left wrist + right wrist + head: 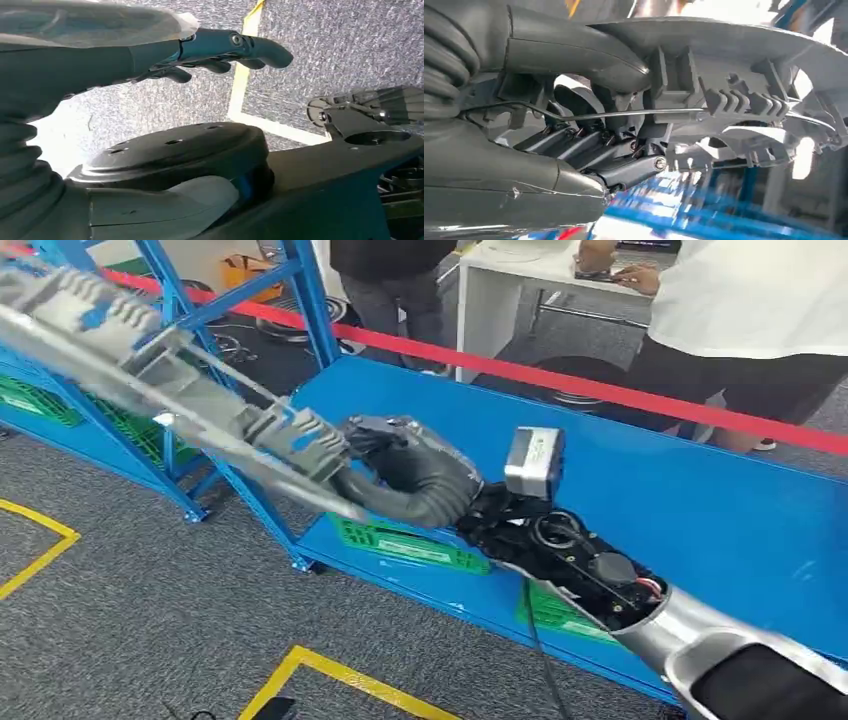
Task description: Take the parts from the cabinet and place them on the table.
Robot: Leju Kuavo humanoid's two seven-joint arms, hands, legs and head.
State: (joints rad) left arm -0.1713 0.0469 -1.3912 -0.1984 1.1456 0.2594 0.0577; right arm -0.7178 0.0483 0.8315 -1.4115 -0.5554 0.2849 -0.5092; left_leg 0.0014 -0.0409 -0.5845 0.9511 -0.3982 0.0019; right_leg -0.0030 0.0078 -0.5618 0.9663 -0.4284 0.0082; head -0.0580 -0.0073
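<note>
Fingers (624, 170) of right hand (400, 465) wrap the long grey ribbed plastic part (150, 350), thumb opposite, steadying carriage toward blue table (700, 510); left hand (220, 50) holds nothing, fingers loosely curled.

red barrier tape (600, 380), green crates (405, 542), people (745, 300)

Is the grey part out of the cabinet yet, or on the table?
Out, not set down: the right hand holds the grey part in the air beside the blue table.

A long grey plastic part (150, 370) with ribbed clips and a thin rod, held aloft, tilted, beside the blue table (700, 510).
</note>
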